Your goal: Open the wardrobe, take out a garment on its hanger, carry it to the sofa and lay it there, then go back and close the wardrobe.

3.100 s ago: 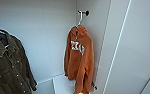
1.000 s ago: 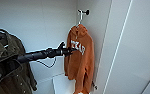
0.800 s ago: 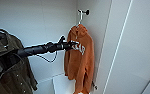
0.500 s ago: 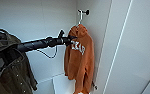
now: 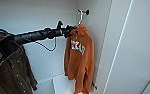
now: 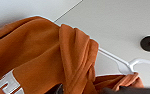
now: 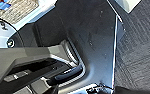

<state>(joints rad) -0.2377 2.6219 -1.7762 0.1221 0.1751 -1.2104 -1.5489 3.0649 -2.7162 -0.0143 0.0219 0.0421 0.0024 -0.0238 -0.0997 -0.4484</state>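
The left claw point(image 5: 70, 29) is at the shoulder of the rust-orange fleece hooded sweatshirt point(image 5: 78, 57); its grip is open. Just above, the thin white plastic hanger point(image 5: 80, 17) hooks a dark peg point(image 5: 87, 11): lift clear before withdrawing.

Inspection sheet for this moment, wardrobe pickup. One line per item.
Surface: white wardrobe interior, doors open, floor panel bare beside the garment.
Job's things: rust-orange fleece hooded sweatshirt hangs on a thin white plastic hanger, hooked on a dark round peg.
Clutter: dark olive-green buttoned jacket hangs apart from it.
Grippers: left pincer at the sweatshirt's shoulder; fingers open. Right: nothing seen.
Cables: black cable loops under the left arm.
Surroundings: dark carpet.
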